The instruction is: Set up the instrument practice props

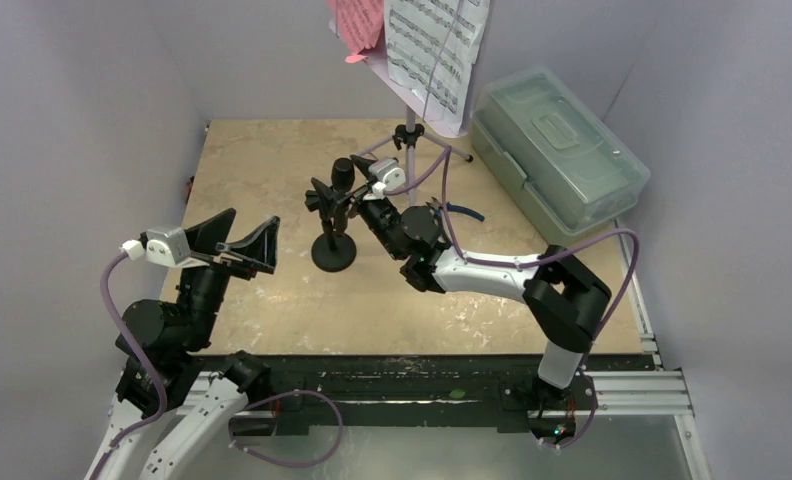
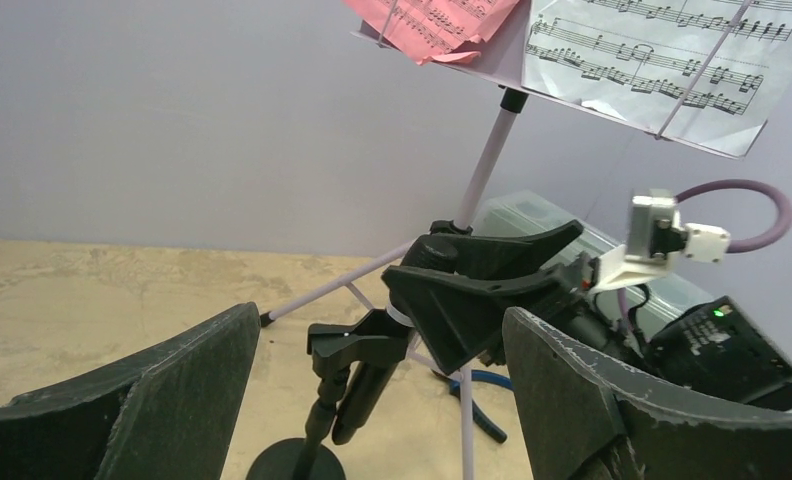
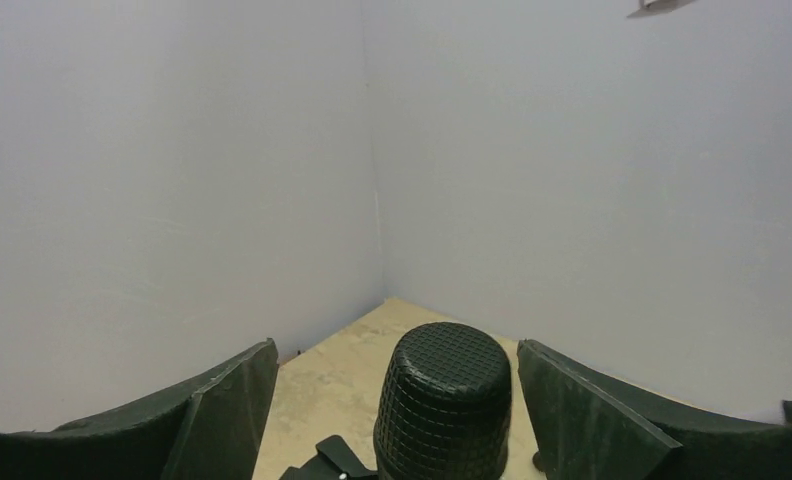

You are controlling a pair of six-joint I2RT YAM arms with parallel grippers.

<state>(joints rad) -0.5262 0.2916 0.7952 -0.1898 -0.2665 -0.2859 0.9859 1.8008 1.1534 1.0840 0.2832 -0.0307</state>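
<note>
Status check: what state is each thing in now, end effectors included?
music stand: upright.
music sheets: on its tray.
mic stand: upright.
microphone: in that stand's clip.
plastic box: lid shut.
pliers: lying flat, partly hidden.
left end effector: open, empty.
right end effector: open, flanking the microphone.

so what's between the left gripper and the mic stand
Nothing but bare table. The top view shows an open stretch from the left gripper to the mic stand.
</note>
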